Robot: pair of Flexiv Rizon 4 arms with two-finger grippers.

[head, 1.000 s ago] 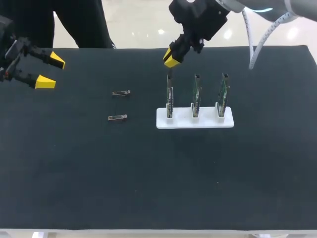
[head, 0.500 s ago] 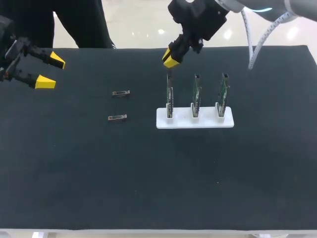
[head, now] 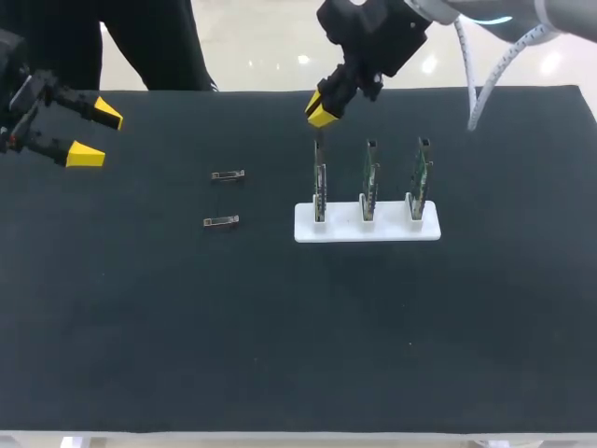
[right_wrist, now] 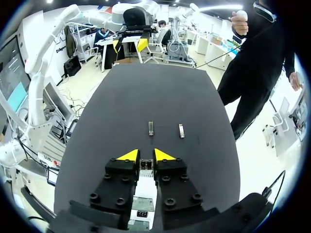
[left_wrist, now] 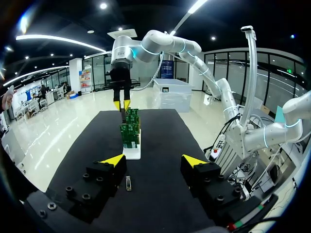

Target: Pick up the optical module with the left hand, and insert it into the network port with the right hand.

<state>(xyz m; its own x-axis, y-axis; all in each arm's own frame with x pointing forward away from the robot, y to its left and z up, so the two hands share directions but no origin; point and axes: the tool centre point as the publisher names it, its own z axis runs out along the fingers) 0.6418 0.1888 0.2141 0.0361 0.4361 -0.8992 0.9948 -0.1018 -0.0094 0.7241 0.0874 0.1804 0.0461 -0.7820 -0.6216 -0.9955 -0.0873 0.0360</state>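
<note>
Two small metal optical modules (head: pixel 228 175) (head: pixel 221 222) lie on the black table, left of a white holder (head: pixel 308 231) with three upright green circuit boards (head: pixel 370 182). My right gripper (head: pixel 322 112) hovers just above the leftmost board (head: pixel 319 182), its fingers close together on a small metal optical module (right_wrist: pixel 146 165). The holder (right_wrist: pixel 142 200) shows directly under that gripper (right_wrist: pixel 146 156). My left gripper (head: pixel 96 133) hangs open and empty at the table's far left. In its wrist view one module (left_wrist: pixel 128 183) lies under the left gripper (left_wrist: pixel 154 160), with the holder (left_wrist: pixel 131 153) ahead.
The black table (head: pixel 280 345) is bare across its near half and right side. From the right wrist, the two loose modules (right_wrist: pixel 150 128) (right_wrist: pixel 181 130) lie ahead of the fingers, with the left gripper (right_wrist: pixel 129 45) beyond them at the table's end.
My right gripper has held still above the leftmost board. The left arm and the loose modules have not moved.
</note>
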